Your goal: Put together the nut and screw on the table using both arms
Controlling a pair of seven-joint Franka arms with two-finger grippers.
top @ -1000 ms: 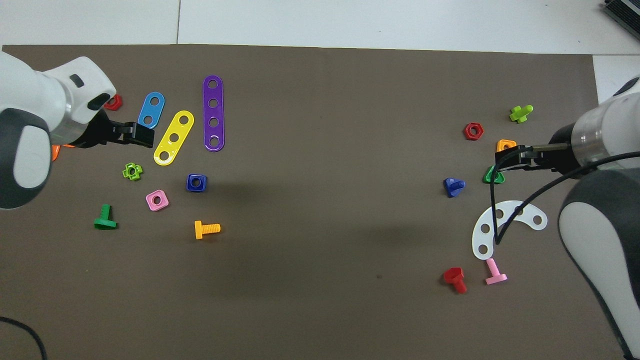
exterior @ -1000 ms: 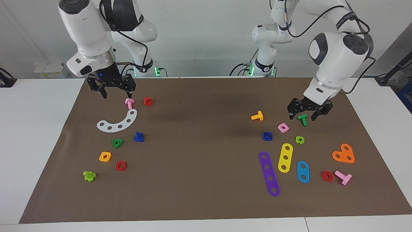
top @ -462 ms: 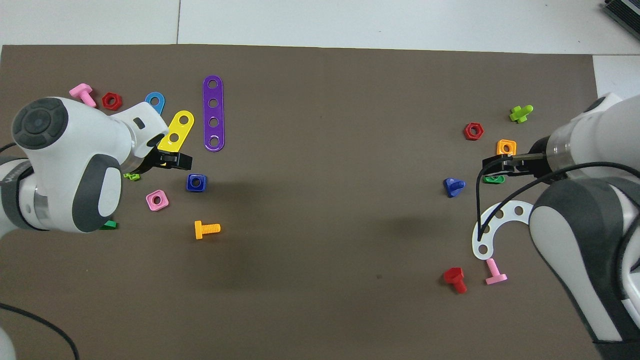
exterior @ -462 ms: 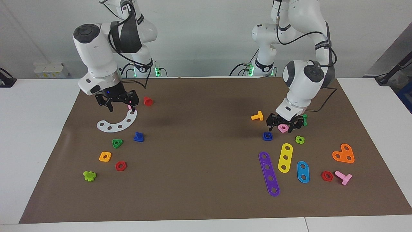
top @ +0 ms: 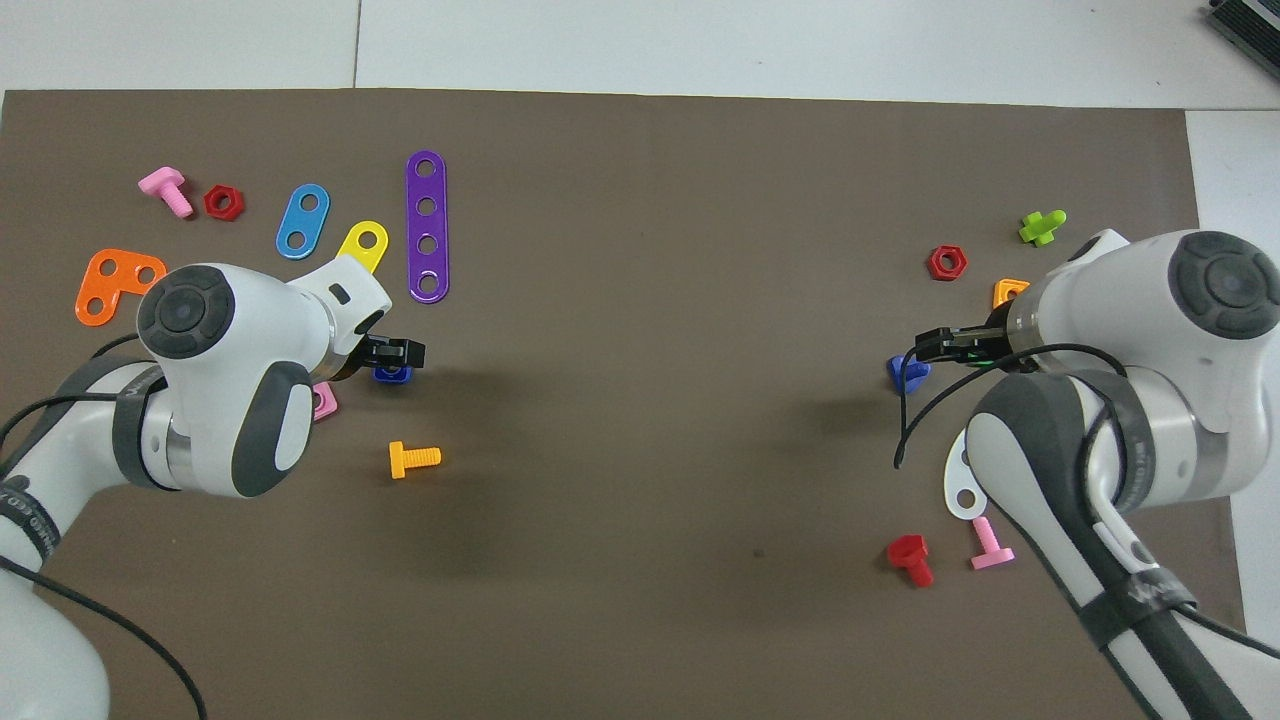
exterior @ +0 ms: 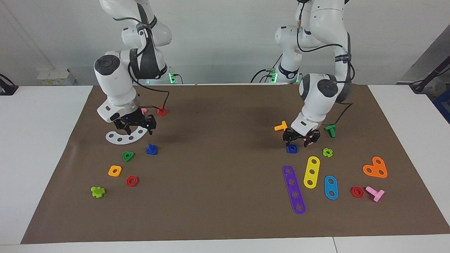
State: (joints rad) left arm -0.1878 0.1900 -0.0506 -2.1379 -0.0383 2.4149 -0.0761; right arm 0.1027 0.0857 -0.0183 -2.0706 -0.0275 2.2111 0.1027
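Observation:
The dark-blue nut (exterior: pixel 291 149) lies on the brown mat (exterior: pixel 225 165) toward the left arm's end. My left gripper (exterior: pixel 297 141) hangs open and empty just above it, a little nearer the robots; in the overhead view the gripper (top: pixel 396 352) partly covers the nut (top: pixel 393 375). The dark-blue screw (exterior: pixel 151 149) stands head down toward the right arm's end. My right gripper (exterior: pixel 140 130) is open and empty well above the mat, beside the screw. In the overhead view it (top: pixel 935 344) sits by the screw (top: pixel 905 373).
Around the nut lie a pink nut (top: pixel 325 400), an orange bolt (exterior: pixel 281 126), a green bolt (exterior: pixel 330 130), a lime cross nut (exterior: pixel 327 152) and yellow (exterior: pixel 311 172) and purple (exterior: pixel 294 189) plates. A green triangle nut (exterior: pixel 128 156) and red bolt (exterior: pixel 161 110) lie near the screw.
Both arms have come down and moved toward the table's middle. The left gripper went from higher up to over the nut; the right gripper went down toward the screw.

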